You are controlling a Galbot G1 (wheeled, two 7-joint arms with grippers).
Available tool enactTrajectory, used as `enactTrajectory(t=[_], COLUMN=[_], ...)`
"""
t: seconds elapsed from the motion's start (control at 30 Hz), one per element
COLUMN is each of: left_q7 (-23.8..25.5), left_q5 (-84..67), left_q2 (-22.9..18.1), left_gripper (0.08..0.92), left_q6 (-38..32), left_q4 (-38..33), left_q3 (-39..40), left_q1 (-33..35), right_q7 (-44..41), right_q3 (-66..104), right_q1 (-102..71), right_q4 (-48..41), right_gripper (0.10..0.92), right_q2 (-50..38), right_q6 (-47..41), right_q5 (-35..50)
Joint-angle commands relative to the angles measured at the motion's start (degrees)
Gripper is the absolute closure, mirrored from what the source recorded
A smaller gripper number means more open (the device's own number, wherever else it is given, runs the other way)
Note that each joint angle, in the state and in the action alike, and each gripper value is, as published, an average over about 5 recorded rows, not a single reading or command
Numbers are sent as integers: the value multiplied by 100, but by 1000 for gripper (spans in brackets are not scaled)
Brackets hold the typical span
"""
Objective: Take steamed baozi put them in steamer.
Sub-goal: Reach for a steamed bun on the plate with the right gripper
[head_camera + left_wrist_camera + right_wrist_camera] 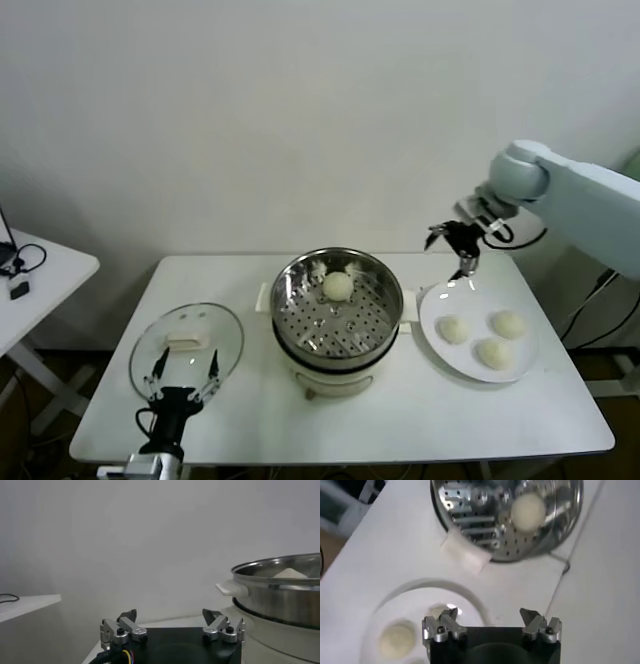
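Baozi: one bun (338,286) sits inside the steamer (336,318) at the centre of the head view, resting on the perforated floor toward the far side of the basket, and three more buns (454,329) (508,323) (494,352) lie on the white plate (433,318) at right centre, just beside the steamer. The right gripper (452,245) hangs in the air above the plate's far edge, right of centre in the frame, fingers spread wide and holding nothing. In the right wrist view the gripper (490,621) shows at the bottom edge with both fingertips apart; the steamer (465,510) fills the top with its bun (528,510), and one plate bun (396,639) shows at lower left. The left gripper (183,372) sits low at lower left of the head view, over the near rim of the glass lid (222,330) on the table (400,420), fingers open and empty. In the left wrist view the gripper (171,623) is at bottom centre, the steamer (280,587) at right.
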Motion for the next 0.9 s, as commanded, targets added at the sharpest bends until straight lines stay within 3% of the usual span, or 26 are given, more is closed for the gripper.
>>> enactTrajectory(t=[0.03, 0.37, 0.9], left_q7=[-2, -10, -13], left_q5=[4, 20, 13], left_q2=[-14, -38, -54], left_gripper=[177, 177, 177], left_q6=[8, 35, 14], left_q4=[-14, -39, 33], left_q3=[-3, -37, -59], left_q1=[11, 31, 53], right_q7=[18, 186, 426], right_q3=[640, 1667, 2048], right_q1=[-987, -2474, -2896], right_q4=[-630, -1178, -1673], right_gripper=[203, 203, 203], right_q2=[-500, 117, 620], right_q6=[-443, -433, -278], right_q5=[13, -798, -1451])
